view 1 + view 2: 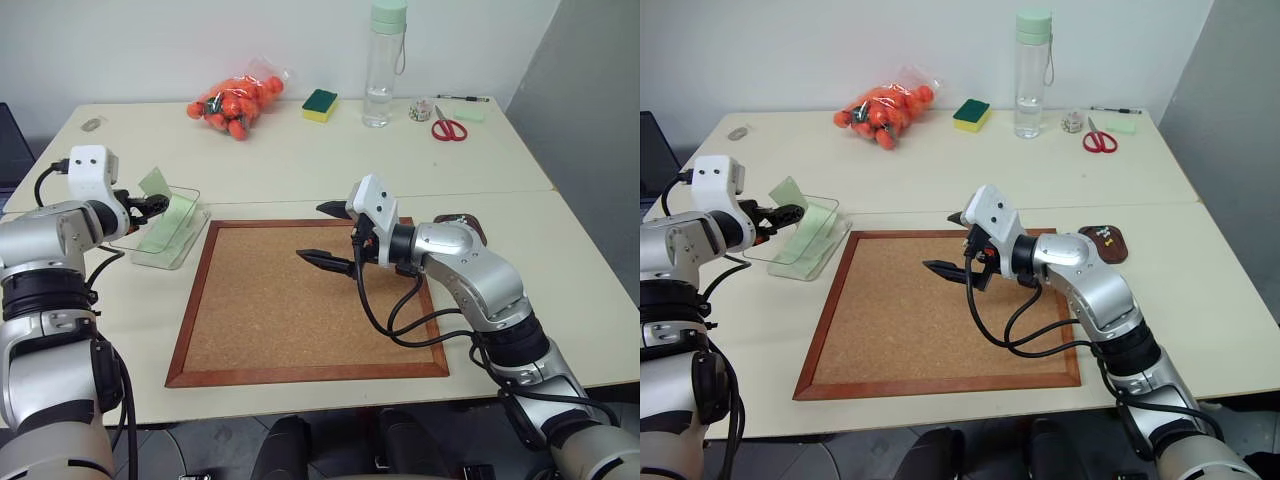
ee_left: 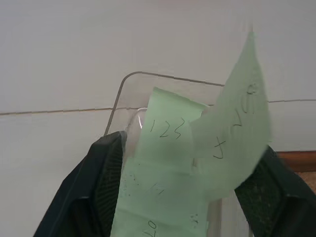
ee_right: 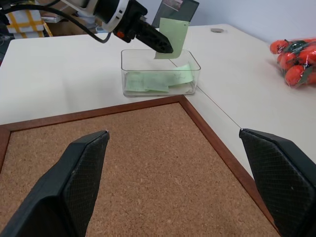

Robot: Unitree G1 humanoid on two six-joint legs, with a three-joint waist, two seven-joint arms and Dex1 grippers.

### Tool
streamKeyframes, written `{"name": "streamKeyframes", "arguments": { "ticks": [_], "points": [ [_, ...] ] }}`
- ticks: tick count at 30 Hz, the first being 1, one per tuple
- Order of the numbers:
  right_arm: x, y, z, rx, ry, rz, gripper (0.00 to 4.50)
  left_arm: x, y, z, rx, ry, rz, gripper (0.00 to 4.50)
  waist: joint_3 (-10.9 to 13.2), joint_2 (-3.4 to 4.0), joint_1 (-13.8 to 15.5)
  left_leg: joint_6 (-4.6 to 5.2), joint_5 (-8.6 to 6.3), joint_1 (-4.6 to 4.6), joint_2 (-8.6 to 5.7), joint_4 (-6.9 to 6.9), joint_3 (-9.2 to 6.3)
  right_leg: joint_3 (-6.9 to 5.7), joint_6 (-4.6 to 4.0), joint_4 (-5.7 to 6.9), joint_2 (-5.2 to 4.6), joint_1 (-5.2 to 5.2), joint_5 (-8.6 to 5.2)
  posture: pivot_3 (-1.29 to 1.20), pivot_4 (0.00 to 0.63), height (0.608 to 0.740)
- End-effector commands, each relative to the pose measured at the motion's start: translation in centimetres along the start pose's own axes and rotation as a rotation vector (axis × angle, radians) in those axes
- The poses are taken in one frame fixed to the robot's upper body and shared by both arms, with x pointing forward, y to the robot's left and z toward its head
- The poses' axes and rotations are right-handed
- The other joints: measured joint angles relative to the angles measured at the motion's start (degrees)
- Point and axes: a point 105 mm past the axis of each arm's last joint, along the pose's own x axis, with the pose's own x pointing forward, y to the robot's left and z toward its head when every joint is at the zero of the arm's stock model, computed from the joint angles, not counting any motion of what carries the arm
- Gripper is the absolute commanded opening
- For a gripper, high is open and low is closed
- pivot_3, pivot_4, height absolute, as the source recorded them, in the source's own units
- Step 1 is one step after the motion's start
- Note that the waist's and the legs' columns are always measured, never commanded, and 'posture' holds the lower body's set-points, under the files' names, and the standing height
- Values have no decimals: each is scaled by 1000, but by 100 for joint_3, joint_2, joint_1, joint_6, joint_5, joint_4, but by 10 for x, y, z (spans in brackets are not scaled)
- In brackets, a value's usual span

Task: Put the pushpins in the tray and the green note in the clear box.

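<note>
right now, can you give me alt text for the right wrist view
The left claw hovers over the clear box with a green note upright against its fingertip; more green notes lie inside the box. In the foreground, the right claw's two black fingers stand wide apart above a wood-framed corkboard.

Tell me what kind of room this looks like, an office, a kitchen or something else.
Probably an office or lab workspace, staged for a desk-tidying trial: plain tables against a bare wall, a cork board, scissors and green notes in a clear box. The sponge and bagged fruit look like props.
</note>
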Motion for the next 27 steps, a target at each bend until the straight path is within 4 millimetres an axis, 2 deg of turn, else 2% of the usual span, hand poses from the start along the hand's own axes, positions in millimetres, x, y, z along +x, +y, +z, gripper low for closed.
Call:
{"name": "streamKeyframes", "arguments": {
  "ticks": [1,3,7,12,15,17,19,21,24,27],
  "points": [
    [-2,-3,15,-37,-43,-6,4500,-5,-16,1,90,-4,-63,4207,0,0,0,0,0,0,1,0,-1,0,0,1,0,0,0,0,150,740],
    [-2,-3,16,-38,-46,-7,4500,-6,-19,-1,106,2,-76,4465,0,0,1,-2,1,0,2,1,-2,4,0,5,0,-1,0,0,150,740],
    [-3,-3,17,-39,-52,-14,4500,-4,-18,-9,107,21,-61,4465,-1,-1,5,-3,2,0,2,4,-3,4,-1,7,0,-1,0,0,150,740],
    [-4,-3,17,-40,-52,-18,4500,-4,-22,-7,102,-5,-57,4465,-1,-1,5,-3,2,1,2,7,-3,5,-1,15,0,-1,0,0,150,740],
    [-5,-3,17,-41,-52,-19,4500,-6,-24,1,90,-57,-49,4465,-1,-1,5,-2,2,1,2,8,-3,5,-1,16,0,-2,0,0,150,740],
    [-6,-2,17,-42,-53,-17,4500,-12,-26,15,101,-147,-46,4465,-1,-1,6,-2,1,0,2,10,-3,5,-1,17,0,-2,0,0,150,740],
    [-9,0,17,-37,-57,-7,4500,-23,-30,22,183,-198,-48,4465,-1,-2,3,-2,1,0,3,10,-3,7,-1,16,0,-2,0,0,150,740],
    [-14,1,14,-22,-60,-4,4500,-31,-40,18,219,-218,-103,4465,-1,-2,-6,-3,2,2,2,8,-2,10,-1,16,-1,-2,0,0,150,740],
    [-28,6,6,-1,-52,-6,4500,-44,-68,5,322,-258,-228,4465,-1,-2,5,-3,2,2,2,5,-3,11,-2,17,-5,-2,0,0,150,740],
    [-50,11,-11,30,-11,-22,4500,-58,-101,-22,384,-257,-369,4465,-1,-2,23,-3,1,0,-1,1,-1,13,-2,6,-12,1,0,0,150,740]
  ]
}}
